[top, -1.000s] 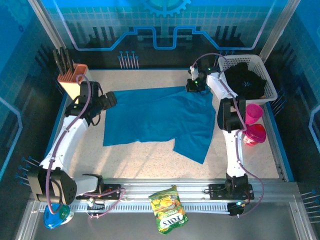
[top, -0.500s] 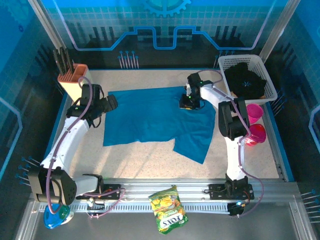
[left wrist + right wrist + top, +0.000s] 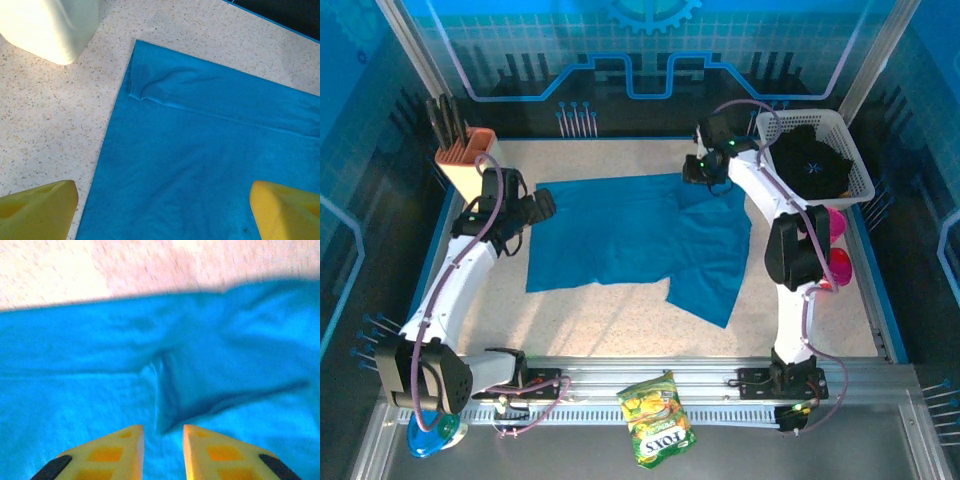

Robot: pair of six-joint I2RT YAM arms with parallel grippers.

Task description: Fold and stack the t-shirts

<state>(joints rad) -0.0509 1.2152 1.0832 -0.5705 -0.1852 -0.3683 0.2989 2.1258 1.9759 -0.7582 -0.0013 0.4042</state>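
Teal t-shirt (image 3: 90, 365) fold below right claw (image 3: 163, 434)

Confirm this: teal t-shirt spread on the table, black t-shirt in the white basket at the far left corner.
Wrong side: top external view shows the white basket with the black t-shirt at the far right corner. The teal t-shirt is spread on the table.

A pale speckled table (image 3: 610, 305) carries a teal shirt (image 3: 630, 235) spread mostly flat across its middle. A knife block (image 3: 460, 160) stands at the far left corner and a white basket (image 3: 798, 115) at the far right. What look like two pink cups (image 3: 830, 268) sit by the right edge.
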